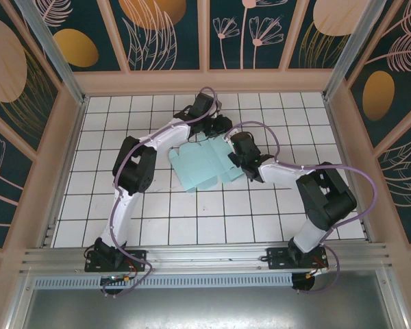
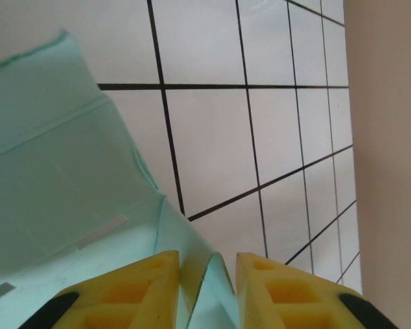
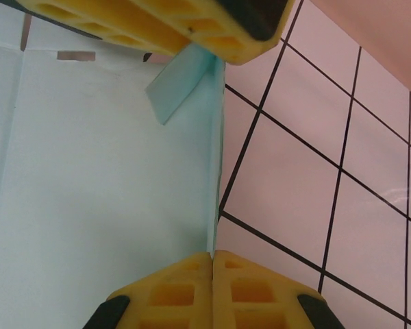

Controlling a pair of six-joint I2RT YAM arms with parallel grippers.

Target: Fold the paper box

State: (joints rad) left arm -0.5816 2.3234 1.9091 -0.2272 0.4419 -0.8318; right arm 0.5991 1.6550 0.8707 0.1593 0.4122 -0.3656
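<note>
While the clenched right gripper point(image 3: 212, 264) is holding a paper box point(image 1: 207, 168) wall upright, the left gripper point(image 2: 209, 264) is straddling the corner flap point(image 2: 186, 236) to fold it; its grip cannot be told.

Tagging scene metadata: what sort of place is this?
Probably a lab robot test cell rather than a home or factory line: a white gridded tabletop, an aluminium frame rail along the near edge, and patterned wall panels enclosing it.
</note>
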